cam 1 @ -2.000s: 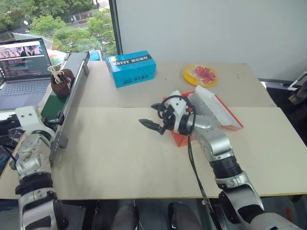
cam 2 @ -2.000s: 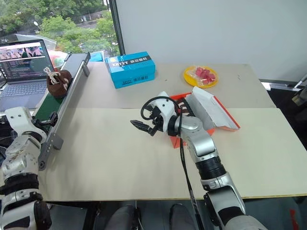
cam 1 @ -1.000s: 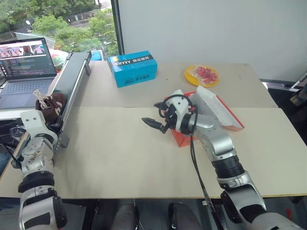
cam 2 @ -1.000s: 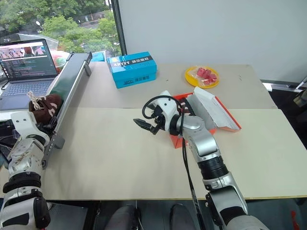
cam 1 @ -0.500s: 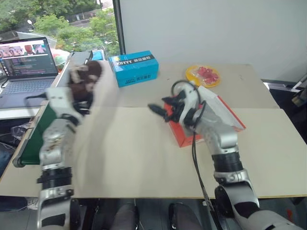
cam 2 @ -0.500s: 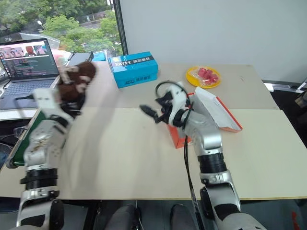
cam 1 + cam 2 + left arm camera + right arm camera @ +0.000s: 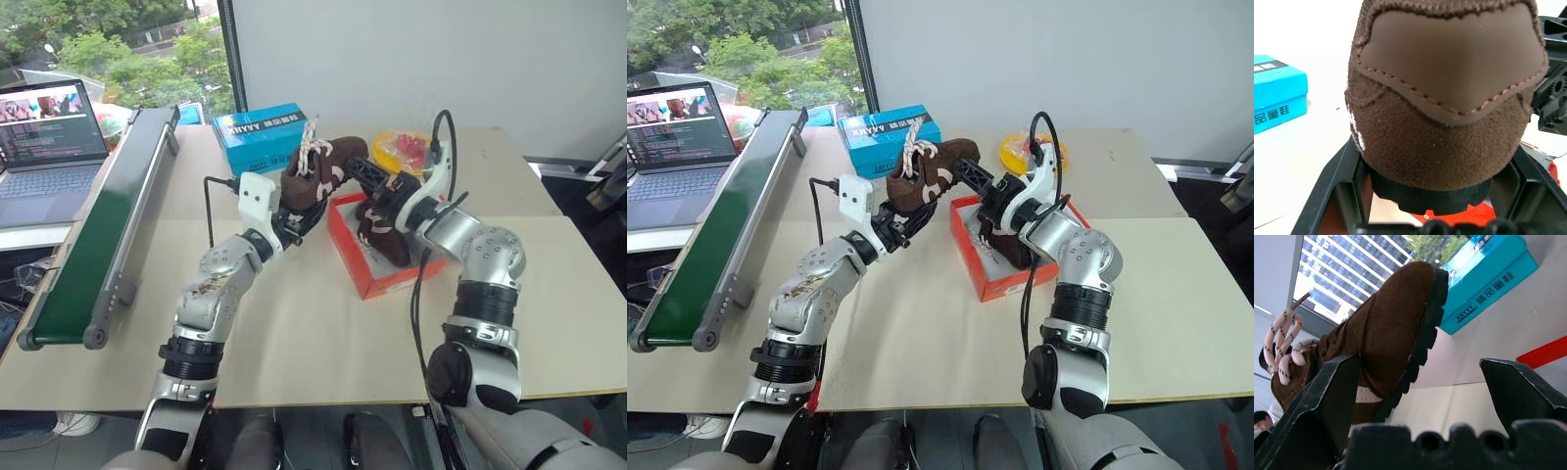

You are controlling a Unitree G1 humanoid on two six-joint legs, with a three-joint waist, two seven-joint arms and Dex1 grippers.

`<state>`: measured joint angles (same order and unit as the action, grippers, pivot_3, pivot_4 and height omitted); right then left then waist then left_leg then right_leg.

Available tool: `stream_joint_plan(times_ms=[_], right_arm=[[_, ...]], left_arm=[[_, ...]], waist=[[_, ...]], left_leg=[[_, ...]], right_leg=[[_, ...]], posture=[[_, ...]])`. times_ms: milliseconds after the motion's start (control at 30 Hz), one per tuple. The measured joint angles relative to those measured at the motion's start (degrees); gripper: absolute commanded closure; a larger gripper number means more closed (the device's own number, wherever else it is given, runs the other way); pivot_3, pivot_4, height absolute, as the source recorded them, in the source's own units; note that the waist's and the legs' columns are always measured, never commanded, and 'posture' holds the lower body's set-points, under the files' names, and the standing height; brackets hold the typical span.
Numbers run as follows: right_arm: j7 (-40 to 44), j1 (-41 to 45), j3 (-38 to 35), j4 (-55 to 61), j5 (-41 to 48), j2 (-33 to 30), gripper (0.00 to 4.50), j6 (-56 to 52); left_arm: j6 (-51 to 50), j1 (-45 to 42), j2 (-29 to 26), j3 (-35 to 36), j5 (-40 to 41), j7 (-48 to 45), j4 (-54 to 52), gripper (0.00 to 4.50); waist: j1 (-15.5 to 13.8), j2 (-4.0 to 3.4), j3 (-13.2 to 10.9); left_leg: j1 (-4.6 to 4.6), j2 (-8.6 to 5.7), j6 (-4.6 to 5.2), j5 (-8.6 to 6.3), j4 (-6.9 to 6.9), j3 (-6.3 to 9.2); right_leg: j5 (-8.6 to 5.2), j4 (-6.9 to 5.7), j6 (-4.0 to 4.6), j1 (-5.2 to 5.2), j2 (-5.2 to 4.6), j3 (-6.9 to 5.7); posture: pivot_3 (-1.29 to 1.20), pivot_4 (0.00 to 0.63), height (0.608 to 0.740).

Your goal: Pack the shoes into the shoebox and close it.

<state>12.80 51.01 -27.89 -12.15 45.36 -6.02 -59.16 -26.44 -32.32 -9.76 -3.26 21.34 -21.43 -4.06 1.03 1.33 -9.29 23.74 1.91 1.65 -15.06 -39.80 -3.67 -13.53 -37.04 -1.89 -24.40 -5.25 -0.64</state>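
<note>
My left gripper [image 7: 1440, 161] is shut on the heel of a dark brown fuzzy shoe [image 7: 318, 168] with cream laces and holds it in the air over the back left corner of the shoebox [image 7: 364, 281]. The toe points toward my right gripper [image 7: 1420, 382], which stands open right at the toe, one finger [image 7: 1327, 396] beside the sole. A second brown shoe [image 7: 384, 235] lies inside the red shoebox, partly behind my right arm. I cannot make out the lid.
A blue box [image 7: 257, 135] with white lettering stands behind the held shoe. A yellow plate [image 7: 394, 147] with red pieces sits at the back. A green conveyor [image 7: 93, 230] runs along the table's left side, with a laptop [image 7: 49, 137] beyond it.
My left arm swung from the conveyor to the right and up, carrying the shoe to the shoebox. My right gripper rose, rolled and now faces the shoe's toe.
</note>
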Motion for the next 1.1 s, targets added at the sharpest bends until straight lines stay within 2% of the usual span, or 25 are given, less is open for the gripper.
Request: stream_joint_plan(times_ms=[300, 400, 600, 667, 700, 767, 900, 1000, 1100], right_arm=[[-3.2, 0.31, -1.51, -0.2, 2.09, -0.03, 0.0, 0.68], [-3.58, 0.44, -1.7, -0.33, 2.76, 0.03, 0.78, 1.11], [-4.73, 0.52, -2.07, -1.17, 3.29, 0.17, 2.77, 2.47], [-5.1, 1.11, -2.01, -1.24, 3.31, 0.32, 3.25, 2.8], [-5.12, 1.41, -1.95, -1.25, 3.35, 0.32, 3.41, 2.88], [-5.03, 2.2, -1.7, -1.25, 3.5, 0.22, 3.64, 3.36], [-3.37, 3.4, 0.49, -1.9, 3.13, -1.35, 3.74, 4.57], [1.81, 8.38, 6.49, -4.45, 1.3, -5.86, 3.81, 5.08], [13.93, 13.4, 20.18, -7.85, -6.41, -14.92, 3.88, 11.03]], left_arm=[[-2.25, 1.96, 2.58, -3.05, 0.24, -1.67, -0.85, 1.96], [-2.3, 1.95, 2.75, -3.42, 0.15, -1.76, -1.64, 1.96], [-2.42, 1.58, 2.12, -2.74, 0.24, -2.02, -1.93, 1.96], [-2.52, 1.12, 1.62, -2.39, 0.33, -2.18, -1.92, 1.0], [-2.71, 0.89, 1.52, -1.91, 0.64, -2.43, -1.91, 0.83], [-3.84, 0.85, 0.48, -0.69, 1.89, -3.59, -1.91, 0.02], [-6.4, -0.52, -3.06, 1.74, 4.21, -4.37, -1.95, 0.0], [-8.29, -1.56, -6.52, 4.01, 8.0, -5.32, -3.52, 0.0], [-8.69, -0.83, -10.71, 4.49, 9.73, -6.14, -5.53, 0.0]], waist=[[-0.35, 0.0, 0.0], [-0.27, 0.0, 0.0], [-0.21, -0.01, 0.0], [-0.21, -0.01, 0.0], [-0.21, -0.01, 0.0], [-0.13, -0.01, -0.01], [-0.13, -0.04, -0.02], [0.09, -0.05, -0.03], [0.04, -0.05, -0.03]], left_leg=[[0.04, 0.0, 0.04, -0.01, -0.03, 0.0], [0.03, 0.01, 0.05, -0.01, -0.02, 0.01], [0.03, 0.0, 0.05, -0.01, -0.01, 0.0], [0.03, 0.01, 0.05, -0.01, -0.01, 0.01], [0.03, 0.01, 0.05, -0.01, -0.01, 0.01], [0.02, 0.03, 0.05, -0.01, -0.01, 0.01], [0.04, 0.0, 0.06, 0.0, -0.02, 0.01], [0.05, 0.02, 0.05, 0.0, 0.0, 0.01], [0.04, 0.0, 0.07, -0.01, 0.02, 0.01]], right_leg=[[0.0, 0.05, -0.01, 0.01, -0.01, -0.03], [0.0, 0.04, 0.0, 0.01, 0.01, -0.02], [0.0, 0.04, 0.0, 0.01, 0.0, -0.01], [0.0, 0.04, -0.01, 0.01, 0.0, -0.01], [0.0, 0.04, -0.01, 0.01, 0.0, -0.02], [0.0, 0.04, 0.0, 0.01, 0.02, -0.02], [0.0, 0.04, -0.01, -0.02, 0.0, 0.0], [0.0, 0.04, -0.01, -0.06, 0.03, 0.0], [-0.01, 0.14, -0.01, -0.04, 0.02, -0.01]], posture=[[0.0, 0.15, 0.74], [0.0, 0.15, 0.74], [0.0, 0.15, 0.74], [0.0, 0.15, 0.74], [0.0, 0.15, 0.74], [0.0, 0.15, 0.74], [0.0, 0.15, 0.74], [0.0, 0.15, 0.74], [0.0, 0.15, 0.74]])
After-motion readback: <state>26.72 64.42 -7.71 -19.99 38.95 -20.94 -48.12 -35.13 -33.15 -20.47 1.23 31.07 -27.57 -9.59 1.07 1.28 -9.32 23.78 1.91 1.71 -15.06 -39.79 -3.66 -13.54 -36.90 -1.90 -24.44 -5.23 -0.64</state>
